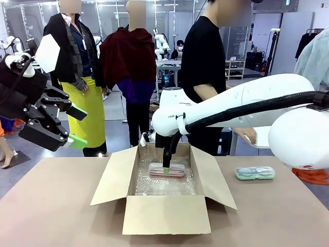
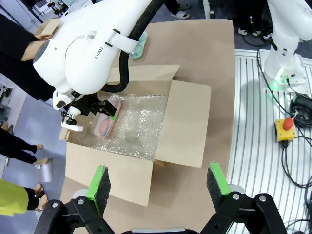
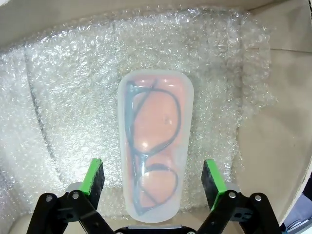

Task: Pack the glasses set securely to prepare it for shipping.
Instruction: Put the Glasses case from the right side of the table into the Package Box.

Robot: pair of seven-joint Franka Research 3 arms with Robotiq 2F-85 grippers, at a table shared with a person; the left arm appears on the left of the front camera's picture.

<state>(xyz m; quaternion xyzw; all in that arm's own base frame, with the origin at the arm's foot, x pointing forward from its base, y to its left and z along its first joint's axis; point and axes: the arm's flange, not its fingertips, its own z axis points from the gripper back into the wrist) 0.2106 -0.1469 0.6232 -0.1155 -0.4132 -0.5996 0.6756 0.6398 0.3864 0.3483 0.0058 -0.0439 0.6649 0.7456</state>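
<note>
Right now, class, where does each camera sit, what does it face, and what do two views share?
Front view: robot's side, facing the person across the table; left tool raised, right arm reaching into the cardboard box.
Left wrist view: high up, looking down on the box; left tool open at bottom, right arm beyond.
Right wrist view: inside the box, facing down at the pink glasses case on bubble wrap; right tool open.
Shared: every view shows the pink glasses case.
</note>
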